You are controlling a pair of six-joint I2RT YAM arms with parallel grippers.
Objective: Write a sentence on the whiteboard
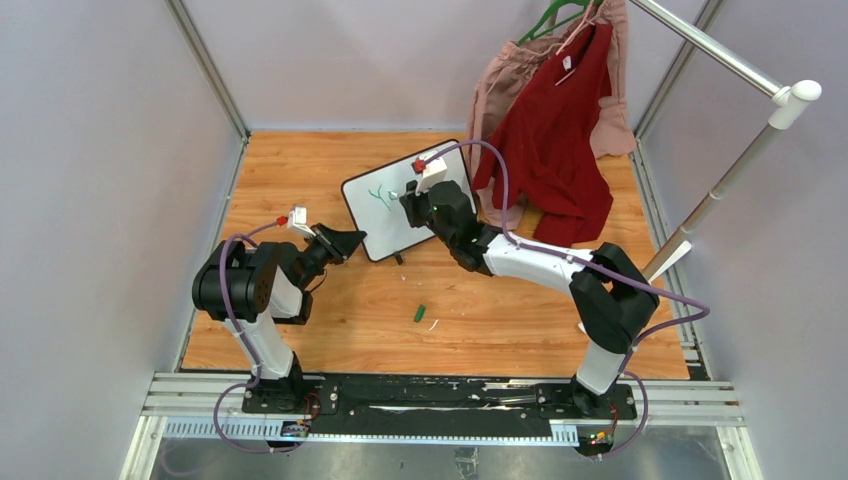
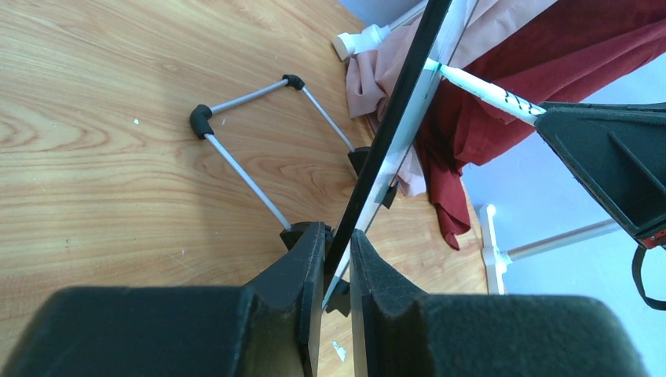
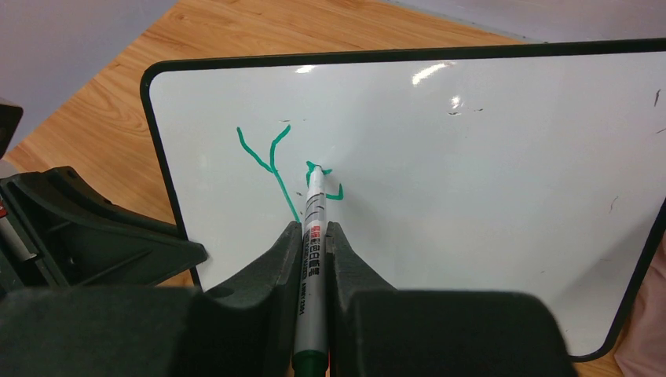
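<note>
With left claw (image 2: 338, 236) clamped on the whiteboard (image 3: 471, 196) and right claw (image 3: 314, 229) clamped on the marker (image 3: 312, 271), press lightly, stroke slowly.

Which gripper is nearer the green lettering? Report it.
Right. The right gripper holds its marker tip on the lettering; the left gripper clamps the whiteboard at its edge.

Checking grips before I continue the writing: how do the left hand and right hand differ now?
The left hand is shut on the black frame of the whiteboard, the right hand on a marker. The left hand meets the whiteboard edge-on; the right hand faces its white surface, marker tip at the green lettering. Both have black fingers and are closed.
</note>
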